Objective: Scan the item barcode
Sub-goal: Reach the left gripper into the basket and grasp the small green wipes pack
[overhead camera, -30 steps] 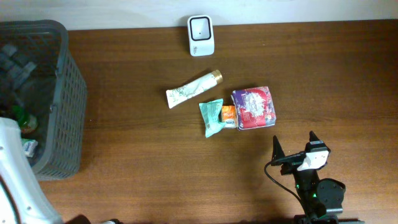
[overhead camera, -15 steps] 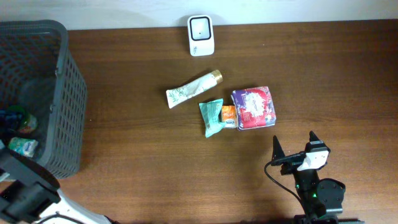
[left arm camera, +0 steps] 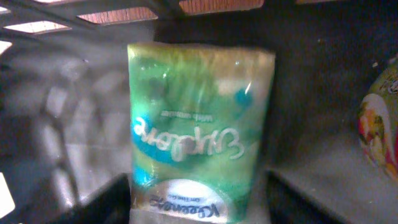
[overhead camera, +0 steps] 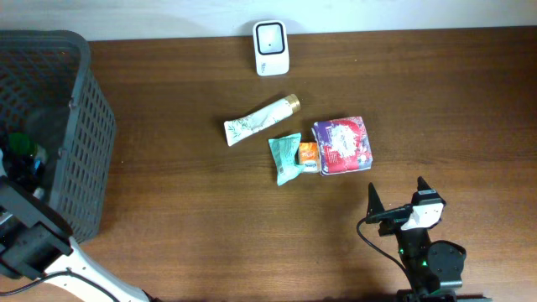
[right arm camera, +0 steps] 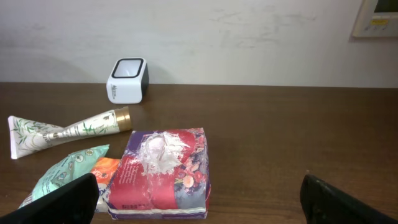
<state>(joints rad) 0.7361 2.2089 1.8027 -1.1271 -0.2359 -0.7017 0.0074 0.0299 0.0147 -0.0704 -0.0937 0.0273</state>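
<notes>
Left wrist view is filled by a green packet (left arm camera: 199, 124) with white script lettering that reads upside down from this camera. It lies flat on the dark floor inside the grey basket (overhead camera: 80, 126). The left end effector (left arm camera: 196, 186) is down in the basket with the packet between its dark fingers (left arm camera: 99, 202). They sit close on either side of the packet's lower edge, but I cannot tell whether they actually press on it. A second, multicoloured package (left arm camera: 379, 130) shows at the right edge of that view, apart from the green one.

From overhead, the basket sits at the far left of the wooden surface (overhead camera: 185, 201), and the left arm (overhead camera: 33, 235) reaches into it from the near side.

Toward the middle of the surface lie a white tube with a gold cap (overhead camera: 262, 119), a teal pouch (overhead camera: 285, 158), a small orange pack (overhead camera: 309, 154) and a purple-and-red packet (overhead camera: 342, 144); the last three are touching. The white scanner (overhead camera: 270, 48) stands at the far edge, well apart from the basket.

The right end effector (overhead camera: 397, 197) rests near the front edge, its jaws spread wide and holding nothing.
</notes>
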